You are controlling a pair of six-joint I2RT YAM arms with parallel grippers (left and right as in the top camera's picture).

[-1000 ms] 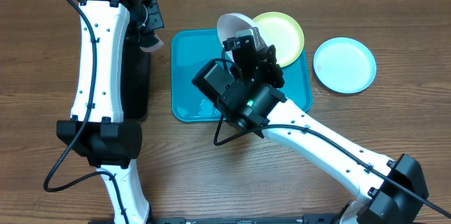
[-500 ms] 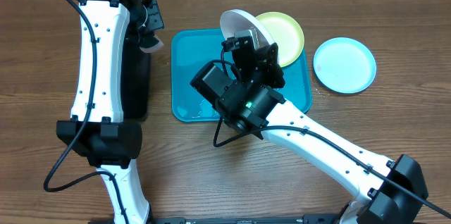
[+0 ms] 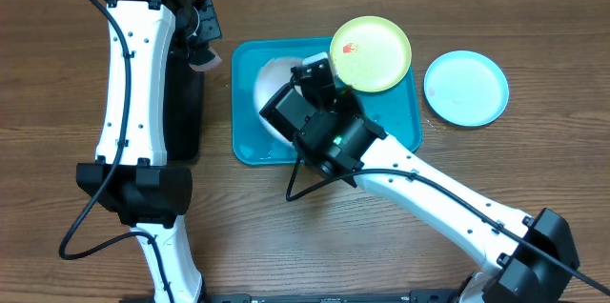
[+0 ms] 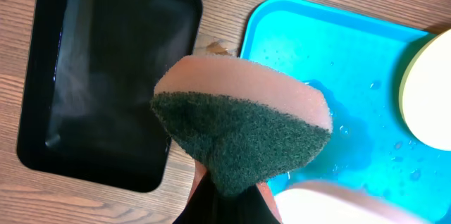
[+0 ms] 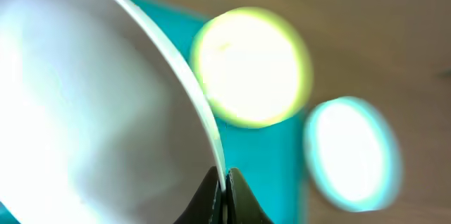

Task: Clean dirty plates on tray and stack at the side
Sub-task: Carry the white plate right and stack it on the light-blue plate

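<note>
While your right gripper [image 5: 224, 182] pinches the rim of the round white plastic plate [image 5: 91, 97] over the large turquoise plastic tray [image 3: 400, 122], setting it down seems in hand: lower it to the tray, the left gripper [image 4: 225, 197], clamped on the pink-and-green sponge [image 4: 243, 118], staying still. Farther back, a red-smeared yellow-green plate [image 3: 372, 52] seemingly rests on the tray's corner; a pale blue plate [image 3: 466, 88] lies outside.

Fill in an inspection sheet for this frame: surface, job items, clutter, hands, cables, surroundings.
Surface: wooden table.
Job's things: turquoise tray, wet; yellow-green plate on its far right corner, red smear; pale blue plate on table right of tray; white plate held over tray.
Clutter: black tray at left.
Hands: left hand shut on sponge; right hand shut on white plate's rim.
Cables: black cables along both arms.
Surroundings: nothing seen.
</note>
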